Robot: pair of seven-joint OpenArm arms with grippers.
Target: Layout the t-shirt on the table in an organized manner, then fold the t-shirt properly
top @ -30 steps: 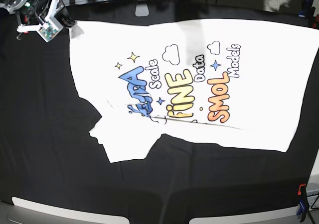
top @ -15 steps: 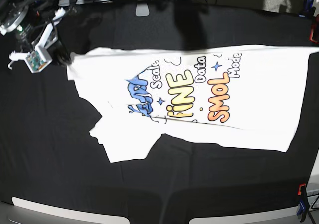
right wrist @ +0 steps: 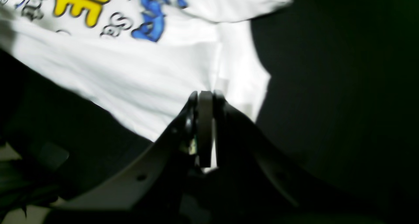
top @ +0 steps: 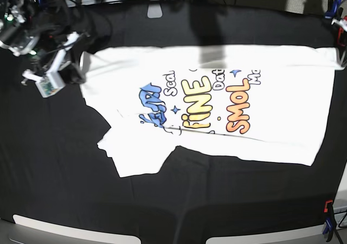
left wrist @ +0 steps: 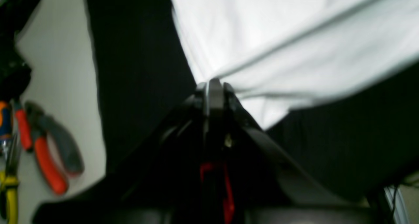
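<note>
I read the t-shirt as lying print-up across the table, its long axis running side to side. Its far edge rests flat; its near edge is lifted. My right gripper is clamped on the near corner at the sleeve end, my left gripper clamped on the opposite near corner.

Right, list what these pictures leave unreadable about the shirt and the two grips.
- Base view: the left gripper is cut off by the right edge.
- Base view: the shirt print's top letters are hidden under the folded-over near edge.
- Left wrist view: blurred.
- Right wrist view: the right gripper covers the pinched cloth.
</note>
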